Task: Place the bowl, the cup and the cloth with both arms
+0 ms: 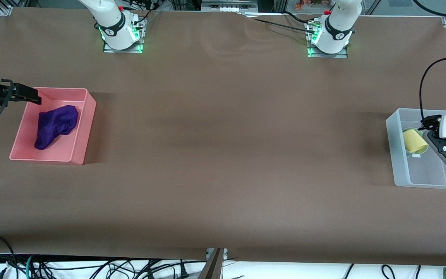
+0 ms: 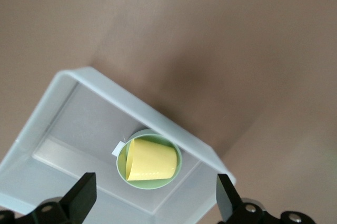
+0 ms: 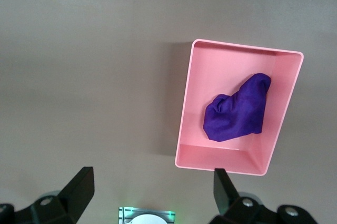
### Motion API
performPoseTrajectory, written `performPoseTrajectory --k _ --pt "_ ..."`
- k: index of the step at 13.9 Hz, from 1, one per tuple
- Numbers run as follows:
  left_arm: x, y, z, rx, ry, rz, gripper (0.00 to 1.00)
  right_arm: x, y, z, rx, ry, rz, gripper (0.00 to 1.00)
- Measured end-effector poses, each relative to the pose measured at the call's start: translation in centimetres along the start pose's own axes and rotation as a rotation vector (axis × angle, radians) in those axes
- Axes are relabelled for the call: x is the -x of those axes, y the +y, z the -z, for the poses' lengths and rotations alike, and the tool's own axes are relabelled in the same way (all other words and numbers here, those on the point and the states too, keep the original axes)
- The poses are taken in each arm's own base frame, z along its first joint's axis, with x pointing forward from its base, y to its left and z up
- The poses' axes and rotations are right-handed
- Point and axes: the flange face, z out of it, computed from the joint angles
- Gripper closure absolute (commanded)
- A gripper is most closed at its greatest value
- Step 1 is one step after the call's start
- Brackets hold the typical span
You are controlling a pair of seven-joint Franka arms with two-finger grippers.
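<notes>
On the brown table (image 1: 223, 174) sit two bins, one at each end. I count one cloth, one cup, one bowl, two bins and two grippers.

Nearest the front camera, toward the left arm's end, is the clear bin (image 1: 399, 162). One small yellow cup (image 1: 415, 140) lies on its side inside one pale green bowl (image 2: 123, 169), and the bowl sits on the floor of that bin. The cup is plain and has no handle. The bowl is round and shiny, a bit wider than the cup. A little white tag (image 2: 117, 149) pokes out at the bowl's rim. The left gripper (image 1: 441, 144) hangs over this bin, just past the cup at about 3 o'clock in the front view. Its two black fingers (image 2: 81, 196) are spread wide and hold nothing.

Toward the right arm's end is the pink bin (image 1: 81, 133). One purple cloth (image 1: 55, 125) lies crumpled in it, soft and fuzzy, with a long end pointing to about 7 o'clock in the front view. The right gripper (image 1: 29, 96) is up over the 11 o'clock corner of the pink bin. Its fingers (image 3: 79, 188) are spread apart too, and they hold nothing.
</notes>
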Motion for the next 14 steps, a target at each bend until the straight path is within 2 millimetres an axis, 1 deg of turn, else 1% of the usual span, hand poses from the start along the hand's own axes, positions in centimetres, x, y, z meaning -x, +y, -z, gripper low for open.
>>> performPoseTrajectory --k 1,2,5,6,7,9,11,12,13,14 --pt "-1.6 1.0 1.8 -0.005 0.002 0.022 0.0 0.0 0.0 0.0 0.0 0.0 0.0 0.0" --pt "-2.8 2.0 2.9 0.002 -0.006 0.065 0.0 0.0 0.0 0.0 0.0 0.0 0.0 0.0" --pt "-5.9 5.2 5.6 0.048 -0.006 0.232 0.0 0.0 0.0 0.0 0.0 0.001 0.001 0.0" --pt "-6.7 6.6 6.9 0.055 0.0 0.268 0.0 0.0 0.0 0.0 0.0 0.001 0.001 0.0" --pt "-7.4 8.1 8.7 0.059 0.02 0.3 0.0 0.0 -0.1 0.0 0.0 0.001 0.001 0.0" --pt "-7.9 11.4 12.6 0.055 0.063 0.371 0.0 0.0 -0.1 0.0 0.0 0.002 0.001 0.0" --pt "-8.0 14.7 15.9 0.023 0.08 0.505 0.0 0.0 -0.1 0.0 0.0 0.002 0.001 0.0" --pt "-8.1 16.2 17.0 0.016 0.092 0.58 0.0 0.0 -0.1 0.1 0.001 0.003 0.001 0.0" --pt "-8.1 17.3 17.7 0.012 0.11 0.668 0.0 0.0 -0.1 0.1 0.001 0.004 0.001 0.0" --pt "-7.9 17.8 17.8 0.006 0.141 0.742 0.0 0.0 -0.1 0.1 0.001 0.005 0.001 0.0"
